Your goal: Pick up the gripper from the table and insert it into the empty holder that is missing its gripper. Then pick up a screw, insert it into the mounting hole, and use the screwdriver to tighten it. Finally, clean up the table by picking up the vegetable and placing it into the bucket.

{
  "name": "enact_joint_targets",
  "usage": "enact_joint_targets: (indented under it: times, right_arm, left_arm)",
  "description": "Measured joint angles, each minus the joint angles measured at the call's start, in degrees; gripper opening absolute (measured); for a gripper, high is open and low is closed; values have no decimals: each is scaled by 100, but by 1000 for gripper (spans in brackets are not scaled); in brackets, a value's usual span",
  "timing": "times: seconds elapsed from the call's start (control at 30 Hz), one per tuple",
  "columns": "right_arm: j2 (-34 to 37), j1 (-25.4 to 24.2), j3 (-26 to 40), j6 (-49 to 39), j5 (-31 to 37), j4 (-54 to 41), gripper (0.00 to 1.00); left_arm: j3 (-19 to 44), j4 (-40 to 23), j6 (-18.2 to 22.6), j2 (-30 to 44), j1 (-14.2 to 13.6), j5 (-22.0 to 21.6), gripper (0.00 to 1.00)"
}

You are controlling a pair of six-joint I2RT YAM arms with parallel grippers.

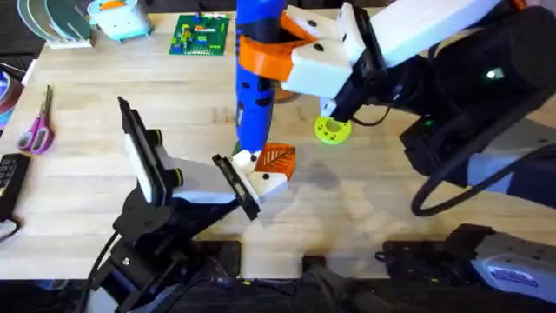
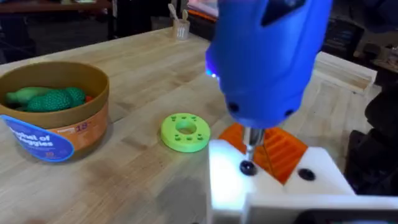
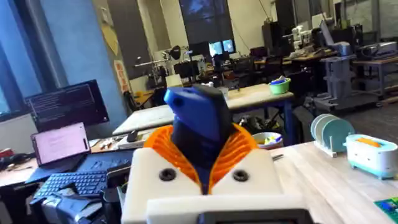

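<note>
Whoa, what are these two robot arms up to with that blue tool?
The right gripper holds the blue screwdriver upright, its metal tip set on a screw in the holder. The left gripper steadies that holder on the table, with the orange gripper already seated in it. The bucket nearby has green toy vegetables inside.

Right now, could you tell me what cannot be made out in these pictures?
Screw: left wrist view, screwdriver tip covers its head; seating unclear.
Bucket contents: left wrist view, its wall hides all but green tops.
Screwdriver's upper end: overhead, cut off by the top edge.
</note>
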Motion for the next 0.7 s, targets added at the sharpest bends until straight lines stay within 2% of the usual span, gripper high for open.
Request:
enact_joint_targets:
  times: [0.27,0.7]
  right_arm:
    - [-2,0,2,0,68,-364,22]
    - [-4,0,2,2,129,-368,22]
  left_arm:
    - [0,-5,-2,2,0,0,6]
    - [0,-4,0,0,0,-7,5]
